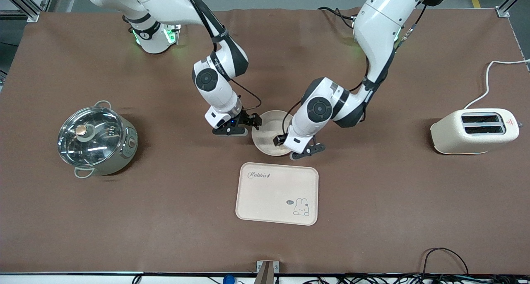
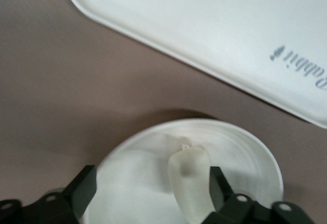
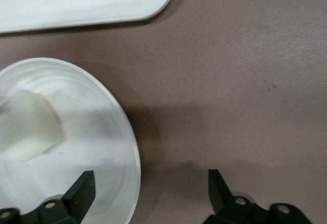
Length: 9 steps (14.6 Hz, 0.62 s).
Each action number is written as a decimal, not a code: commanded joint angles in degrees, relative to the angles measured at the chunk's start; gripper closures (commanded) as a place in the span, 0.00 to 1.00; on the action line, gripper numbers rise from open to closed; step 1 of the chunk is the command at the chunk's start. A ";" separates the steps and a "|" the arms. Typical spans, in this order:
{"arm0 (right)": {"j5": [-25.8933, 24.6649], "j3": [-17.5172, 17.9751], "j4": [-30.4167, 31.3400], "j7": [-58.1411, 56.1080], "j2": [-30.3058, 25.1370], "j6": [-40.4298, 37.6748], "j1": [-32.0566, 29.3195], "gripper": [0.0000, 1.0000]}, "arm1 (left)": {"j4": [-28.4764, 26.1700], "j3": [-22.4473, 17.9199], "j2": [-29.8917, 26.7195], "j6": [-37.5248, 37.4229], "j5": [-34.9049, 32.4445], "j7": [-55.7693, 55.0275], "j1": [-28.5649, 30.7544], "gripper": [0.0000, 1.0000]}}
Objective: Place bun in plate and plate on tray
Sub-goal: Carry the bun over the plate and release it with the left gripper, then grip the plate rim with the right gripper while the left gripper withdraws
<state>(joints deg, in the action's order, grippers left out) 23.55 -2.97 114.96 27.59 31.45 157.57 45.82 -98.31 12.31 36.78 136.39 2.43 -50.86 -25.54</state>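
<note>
Left wrist view: bun (image 2: 188, 183) lies in the plate (image 2: 255, 157), between the spread fingers of the left gripper (image 2: 150, 188), close against one finger (image 2: 218, 185), not pinched. Right wrist view: same bun (image 3: 25, 127) in plate (image 3: 110, 147); right gripper (image 3: 150, 191) spread wide, straddling the plate's rim, one finger over the plate, the other over the brown table (image 3: 230, 81). Front view: plate (image 1: 267, 126) sits on the table between both grippers, just farther from the camera than the tray (image 1: 277, 193), not on it. Pot (image 1: 96, 137) toward the right arm's end, toaster (image 1: 474, 131) toward the left arm's.
</note>
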 commanded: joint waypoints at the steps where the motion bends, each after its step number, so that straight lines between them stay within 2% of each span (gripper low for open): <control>1: 1.40 -0.54 -5.00 0.45 4.04 0.19 0.24 0.71 | 1.53 -0.10 -5.83 -9.53 -5.32 6.79 4.70 0.00; 2: 2.19 -0.54 -6.14 0.97 5.01 0.28 0.32 0.97 | 1.98 -0.01 -7.75 -13.31 -6.99 13.88 6.54 0.00; 3: 2.89 -0.54 -7.37 1.59 5.80 0.28 0.67 0.99 | 1.98 0.08 -10.04 -15.78 -7.26 19.43 8.74 0.00; 7: 2.99 -0.45 -7.65 0.89 6.16 0.28 -0.20 1.00 | 2.16 0.17 -19.97 -22.03 -7.35 33.06 17.09 0.00; 9: 2.99 -0.45 -6.25 0.80 3.72 0.19 -0.29 1.00 | 2.42 0.34 -25.33 -24.58 -7.27 38.97 21.74 0.00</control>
<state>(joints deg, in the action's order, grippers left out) 25.57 -3.27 107.28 28.56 37.26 158.12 45.88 -94.44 12.09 17.51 114.38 -3.89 -16.62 -7.35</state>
